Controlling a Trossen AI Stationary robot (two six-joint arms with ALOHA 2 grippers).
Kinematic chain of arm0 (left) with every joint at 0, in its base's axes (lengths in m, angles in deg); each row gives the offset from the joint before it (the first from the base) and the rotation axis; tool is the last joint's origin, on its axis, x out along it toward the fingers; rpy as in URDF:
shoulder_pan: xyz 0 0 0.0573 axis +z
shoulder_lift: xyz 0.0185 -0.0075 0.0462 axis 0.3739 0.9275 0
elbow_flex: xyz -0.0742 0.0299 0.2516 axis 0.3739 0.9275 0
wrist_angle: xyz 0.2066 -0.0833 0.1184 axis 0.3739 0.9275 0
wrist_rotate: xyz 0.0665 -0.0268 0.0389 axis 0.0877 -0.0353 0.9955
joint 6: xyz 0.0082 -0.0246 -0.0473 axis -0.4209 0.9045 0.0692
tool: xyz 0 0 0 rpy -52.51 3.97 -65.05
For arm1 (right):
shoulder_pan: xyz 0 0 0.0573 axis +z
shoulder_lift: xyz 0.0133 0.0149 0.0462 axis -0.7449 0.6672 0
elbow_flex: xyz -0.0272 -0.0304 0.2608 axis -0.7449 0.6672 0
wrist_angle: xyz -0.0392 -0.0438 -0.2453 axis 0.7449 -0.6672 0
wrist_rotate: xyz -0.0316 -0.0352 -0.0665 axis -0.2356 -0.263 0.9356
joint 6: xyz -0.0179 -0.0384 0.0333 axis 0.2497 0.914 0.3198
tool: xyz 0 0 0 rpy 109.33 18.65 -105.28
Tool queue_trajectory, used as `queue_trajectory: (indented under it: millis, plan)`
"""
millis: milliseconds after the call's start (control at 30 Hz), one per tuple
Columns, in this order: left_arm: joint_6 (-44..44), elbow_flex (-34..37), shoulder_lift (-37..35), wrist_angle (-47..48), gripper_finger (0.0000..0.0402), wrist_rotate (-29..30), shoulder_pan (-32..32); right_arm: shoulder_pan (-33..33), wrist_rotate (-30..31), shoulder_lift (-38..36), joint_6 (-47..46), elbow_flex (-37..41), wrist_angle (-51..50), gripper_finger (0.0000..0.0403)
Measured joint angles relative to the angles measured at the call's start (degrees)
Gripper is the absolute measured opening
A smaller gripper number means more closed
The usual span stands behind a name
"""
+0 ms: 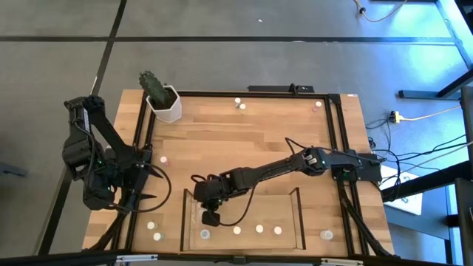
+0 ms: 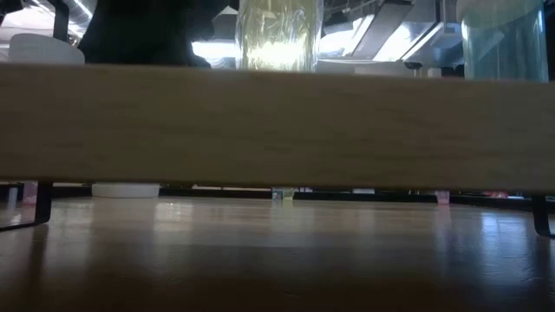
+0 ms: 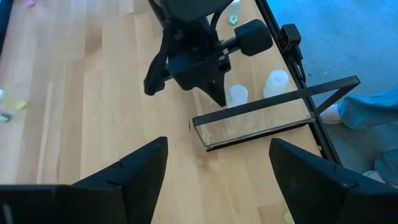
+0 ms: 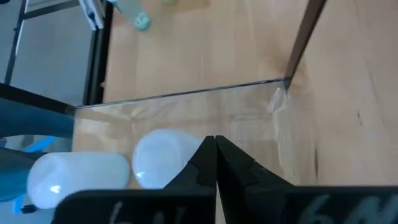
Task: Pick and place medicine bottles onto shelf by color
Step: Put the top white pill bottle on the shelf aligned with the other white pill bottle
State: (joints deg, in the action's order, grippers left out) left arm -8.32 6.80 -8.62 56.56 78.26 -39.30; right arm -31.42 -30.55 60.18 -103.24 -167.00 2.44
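The shelf (image 1: 299, 222) is a clear-walled tray with a wood floor near the table's front edge. Several small bottles stand in a row in it, among them (image 1: 259, 229). My right gripper (image 1: 209, 214) is shut over the shelf's left end, pointing down. Its tips (image 4: 216, 149) are next to a white bottle (image 4: 158, 158), with a second white bottle (image 4: 81, 177) beside that one. Both bottles stand just inside the shelf's left wall (image 4: 186, 93). My left gripper (image 1: 144, 196) is open and empty at the table's left side. My right gripper's shut fingers (image 4: 202, 158) stand right against the white bottle's side (image 4: 180, 155), coming from above. I cannot tell whether they touch it. The bottle stands on the shelf's floor.
Loose bottles stand on the table left of the shelf (image 1: 151, 225), right of it (image 1: 327, 235), at mid-left (image 1: 164, 159) and along the far edge (image 1: 240, 103). A white pot with a cactus (image 1: 164, 103) is at the far left corner. A black frame (image 1: 148, 125) borders the tabletop.
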Motion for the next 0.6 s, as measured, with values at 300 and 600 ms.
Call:
queue_trajectory:
  millis: [300, 600]
  plan:
    - [0.0, 0.0, 0.0, 0.0, 0.0275, 0.0, 0.0, 1.4, -0.8, 0.0, -0.1, 0.0, -0.1, 0.0001]
    - [0.0, 0.0, 0.0, 0.0, 0.0275, 0.0, 0.0, 1.8, 3.1, -0.2, -0.5, -2.1, -9.8, 0.0001]
